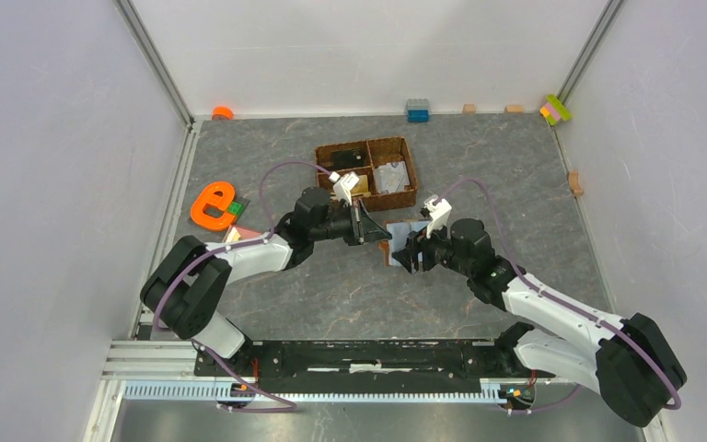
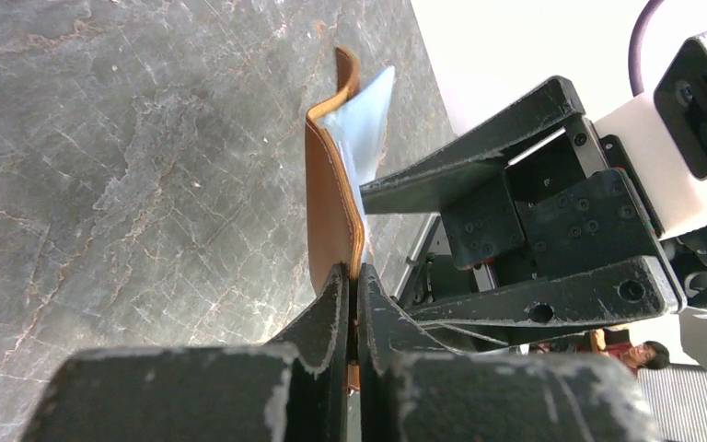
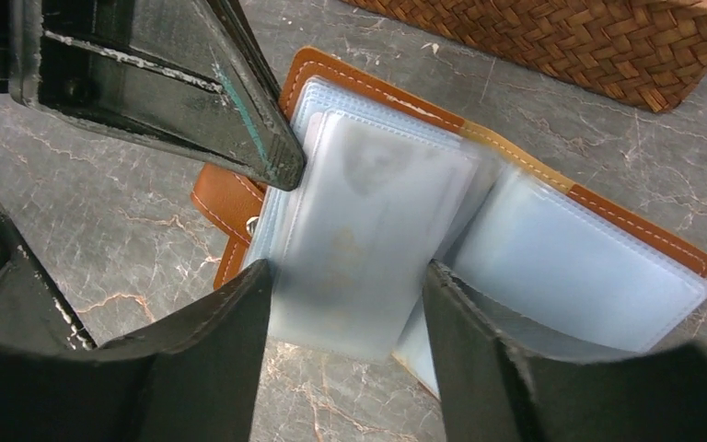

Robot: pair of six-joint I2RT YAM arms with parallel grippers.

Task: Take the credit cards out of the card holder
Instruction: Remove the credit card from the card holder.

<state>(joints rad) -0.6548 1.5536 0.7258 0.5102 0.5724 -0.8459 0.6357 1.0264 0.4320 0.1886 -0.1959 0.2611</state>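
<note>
Found left end effector (image 2: 353,290) pressed together on the brown cover edge of the card holder (image 2: 330,198), pinching that edge between both fingertips. Noted the card holder standing on edge, roughly upright, with the cover bowed. Noted its pale grey-blue inside turned away from the left end effector and toward the right one. Could not tell whether its lower edge touches the table (image 2: 129,166).

Found right end effector (image 3: 345,313) spread, with one finger (image 3: 207,368) on each side of a translucent pocket leaf fanned out from the card holder's middle. Saw the leaf's two side edges just beside the fingers' inner faces; could not tell whether they are pressed. Noted a faint grey shade behind the film; could not tell whether it is a card. Saw the left end effector's tip touching the stack of leaves on the far side from the right end effector.

From overhead, located the card holder directly between the two end effectors. Located a woven basket (image 1: 413,175) just beyond both, on the side away from the arm bases. Saw pale flat pieces (image 1: 388,175) in its compartment nearer the right end effector. Saw a gold-tan piece (image 1: 363,185) in the compartment close behind the left end effector. Took these as possibly credit cards, too small to confirm.
</note>
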